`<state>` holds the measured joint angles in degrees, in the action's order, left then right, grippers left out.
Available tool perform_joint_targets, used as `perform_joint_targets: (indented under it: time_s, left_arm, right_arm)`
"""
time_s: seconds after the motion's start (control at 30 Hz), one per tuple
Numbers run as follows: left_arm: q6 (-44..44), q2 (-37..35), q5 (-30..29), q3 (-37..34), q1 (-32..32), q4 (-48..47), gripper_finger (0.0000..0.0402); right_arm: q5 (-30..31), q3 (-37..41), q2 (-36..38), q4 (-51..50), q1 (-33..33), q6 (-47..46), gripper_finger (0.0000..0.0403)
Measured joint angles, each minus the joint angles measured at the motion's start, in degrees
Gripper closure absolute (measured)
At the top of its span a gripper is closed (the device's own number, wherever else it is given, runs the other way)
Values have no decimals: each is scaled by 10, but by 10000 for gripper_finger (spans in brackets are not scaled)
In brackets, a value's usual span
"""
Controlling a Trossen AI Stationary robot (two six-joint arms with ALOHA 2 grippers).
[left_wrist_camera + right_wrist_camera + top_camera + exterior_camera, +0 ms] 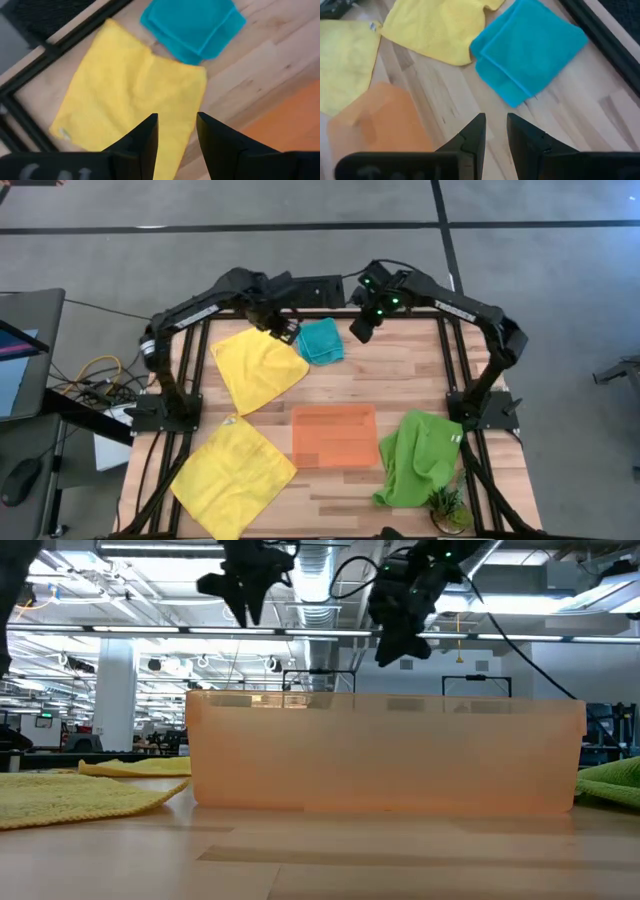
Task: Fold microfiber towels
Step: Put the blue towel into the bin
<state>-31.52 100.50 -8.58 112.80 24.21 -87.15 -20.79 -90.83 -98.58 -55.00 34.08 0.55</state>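
Observation:
A folded teal towel (320, 340) lies at the table's far middle, its corner touching a flat yellow towel (258, 366) to its left. A second yellow towel (232, 476) lies spread at the near left, partly over the edge. A crumpled lime green towel (420, 456) lies at the near right. My left gripper (285, 330) hovers open above the far corner of the first yellow towel (130, 95), beside the teal towel (192, 25). My right gripper (362, 328) hovers just right of the teal towel (530, 47), fingers slightly apart, holding nothing.
An orange tray (335, 435) sits on the table's near middle and fills the low view as an orange wall (385, 750). A small potted plant (448, 506) stands at the near right corner. Bare wood (400, 375) lies between the teal towel and the green one.

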Motion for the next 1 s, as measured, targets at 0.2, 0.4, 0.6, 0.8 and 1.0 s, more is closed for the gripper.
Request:
perform_joint_targets:
  time_s: [0.2, 0.4, 0.6, 0.8, 1.0]
  left_arm:
    - [-27, -101, -8, -167, -4, 130, 275]
    - [15, -146, 26, -299, 12, 288, 275]
    - [56, -141, 109, -388, 48, 425, 275]
    - [55, -141, 133, -411, 76, 508, 275]
    - [36, -141, 144, -411, 93, 520, 275]
  right_arm:
    - [21, -57, -54, -8, -17, 68, 300]
    - [27, -76, -87, -18, -26, 115, 300]
    - [53, -76, -87, -12, -28, 115, 300]
    - [57, -78, -96, 2, -16, 71, 300]
    - [44, -77, -130, -10, 13, 1, 300]
